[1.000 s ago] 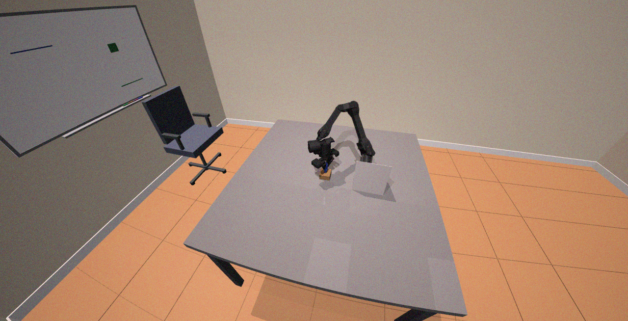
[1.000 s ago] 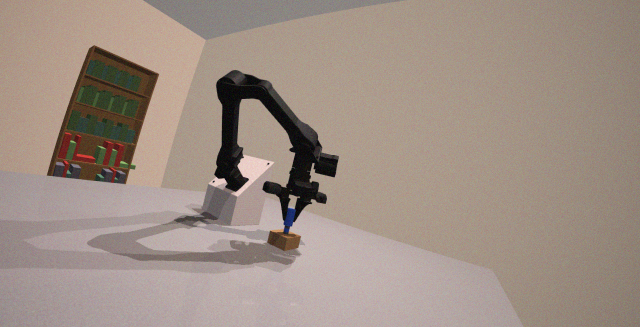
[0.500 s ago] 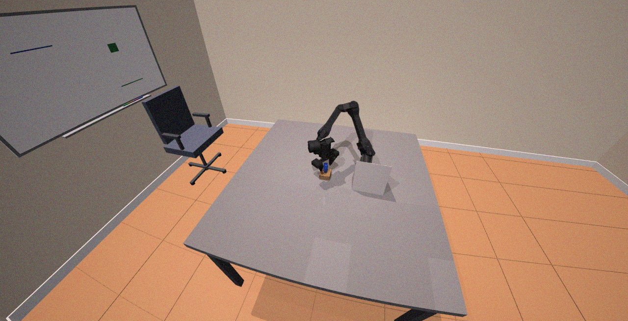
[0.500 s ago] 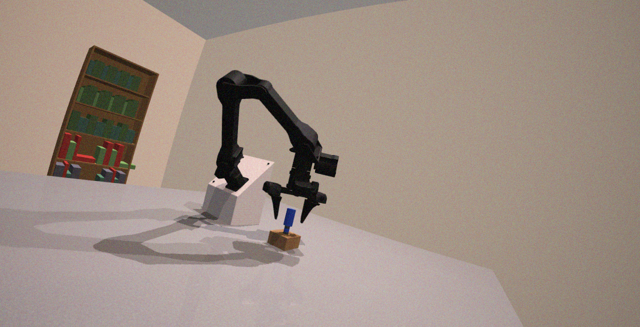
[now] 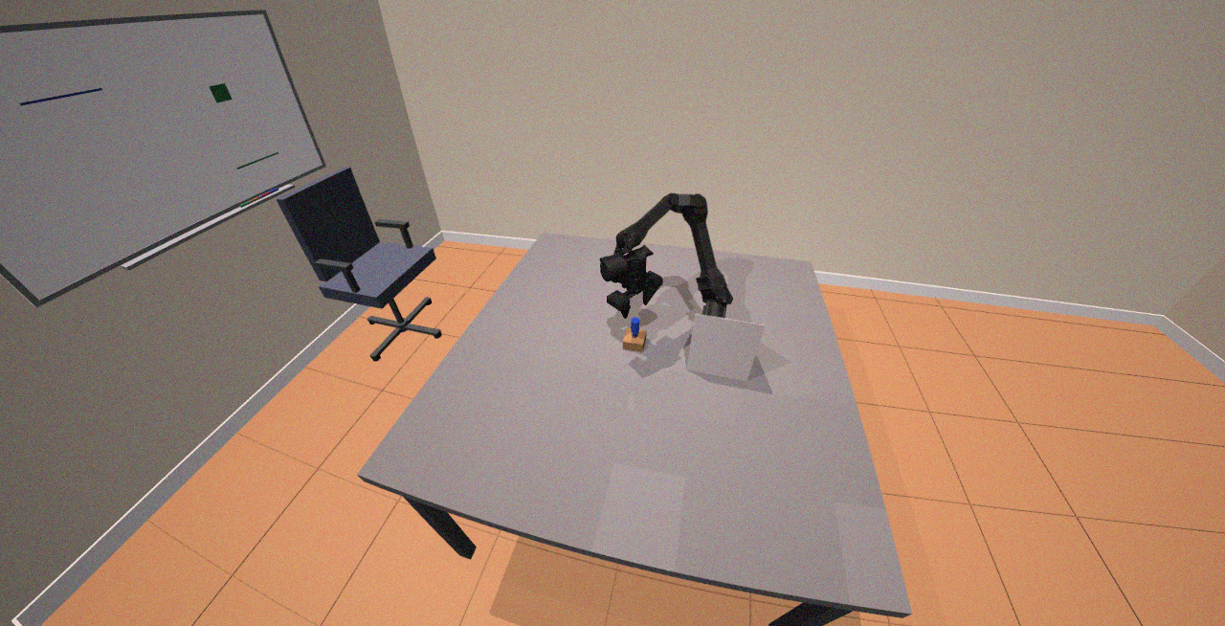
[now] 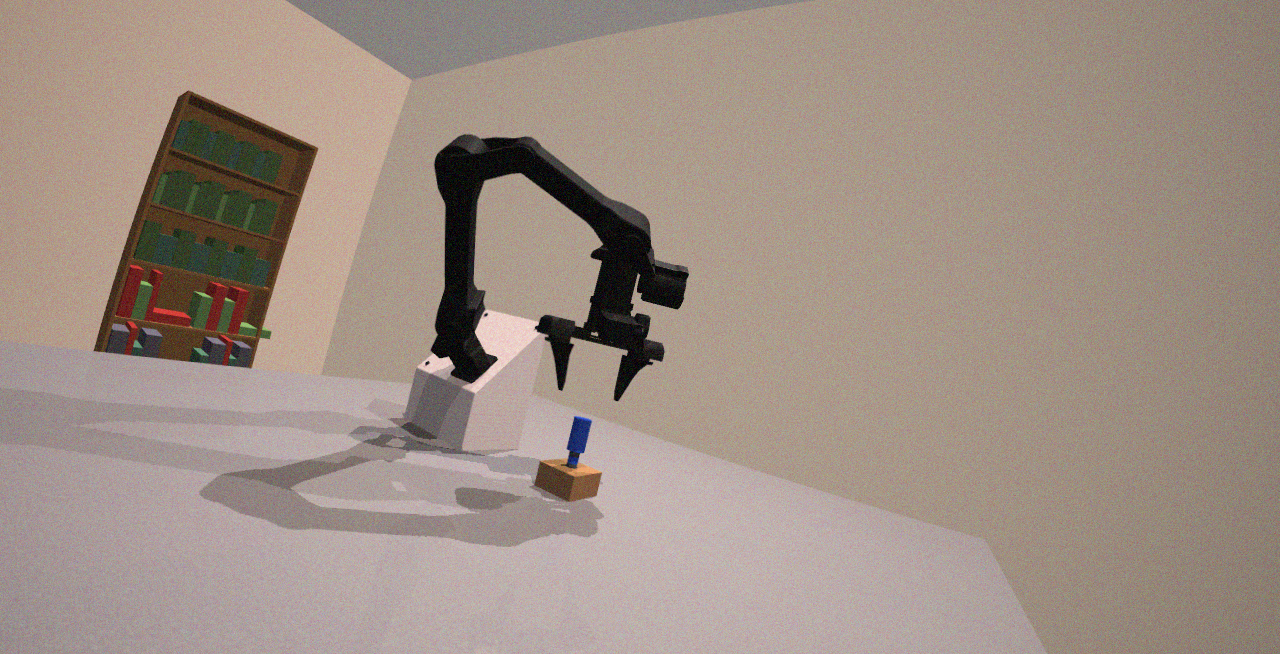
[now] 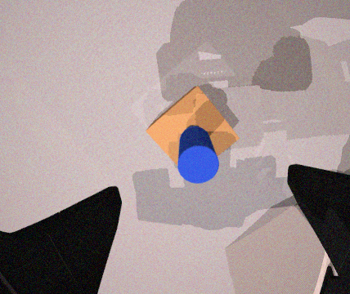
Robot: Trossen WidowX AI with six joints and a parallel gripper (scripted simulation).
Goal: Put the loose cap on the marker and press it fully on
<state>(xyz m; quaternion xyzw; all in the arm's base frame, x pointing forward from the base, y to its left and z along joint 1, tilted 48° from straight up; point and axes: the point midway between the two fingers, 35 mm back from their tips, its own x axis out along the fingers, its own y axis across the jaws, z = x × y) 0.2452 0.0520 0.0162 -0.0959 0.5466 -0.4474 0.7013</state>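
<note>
The blue cap sits on top of the marker, which stands upright in the tan holder block on the grey table. Only a short stretch of the marker shows below the cap. My gripper is open and empty. It hangs a short way above the cap, with its fingers spread wide and clear of it.
The arm's white base block stands just beside the holder. An office chair and a whiteboard are off the table to the left. A bookshelf stands against a wall.
</note>
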